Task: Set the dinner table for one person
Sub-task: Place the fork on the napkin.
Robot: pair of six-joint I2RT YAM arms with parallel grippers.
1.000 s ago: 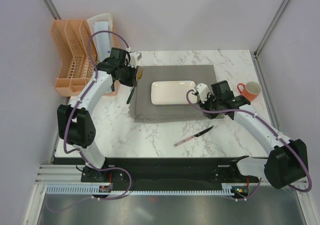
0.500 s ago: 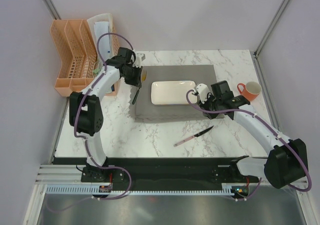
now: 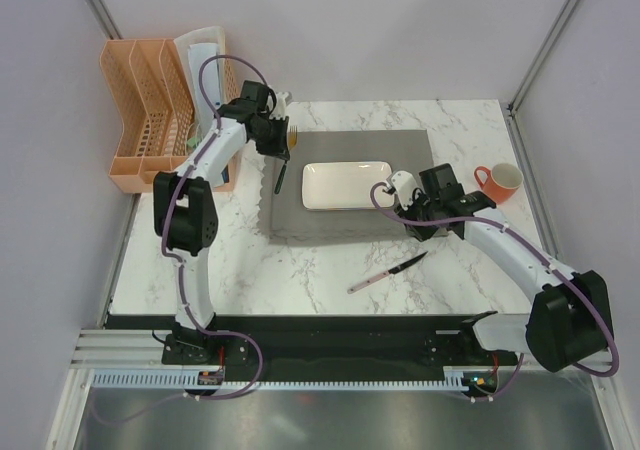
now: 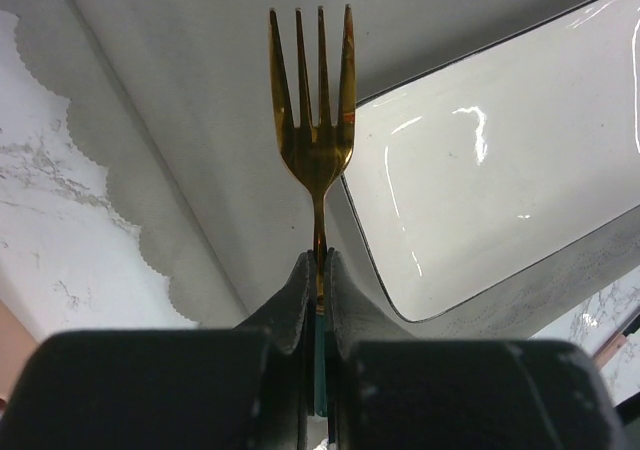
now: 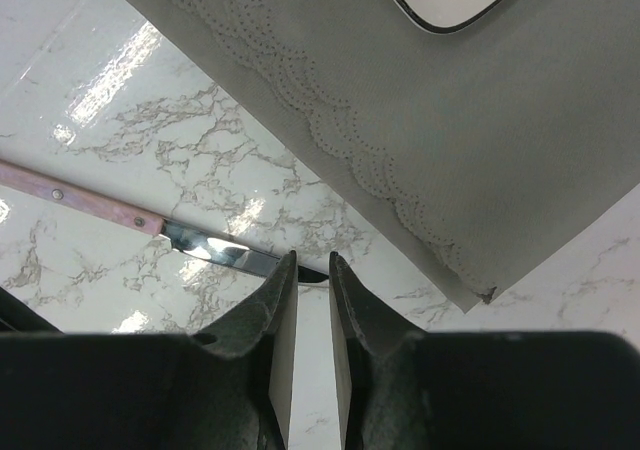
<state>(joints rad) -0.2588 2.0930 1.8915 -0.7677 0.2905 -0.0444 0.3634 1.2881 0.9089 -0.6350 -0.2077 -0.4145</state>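
Marble dinner table (image 3: 300,260), pale walls (image 3: 350,30); left gripper (image 4: 318,262) tight on fork (image 4: 316,120), right gripper (image 5: 308,262) ajar.

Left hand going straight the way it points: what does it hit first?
The left hand's fork tines probably meet the grey placemat first, just beside the white plate's rim; depth unclear.

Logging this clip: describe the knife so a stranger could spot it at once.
On the white marble table, find the strip between the grey placemat and the near edge. The knife lies there slanted, alone. Its pale pink handle and dark blade set it apart from the gold fork.
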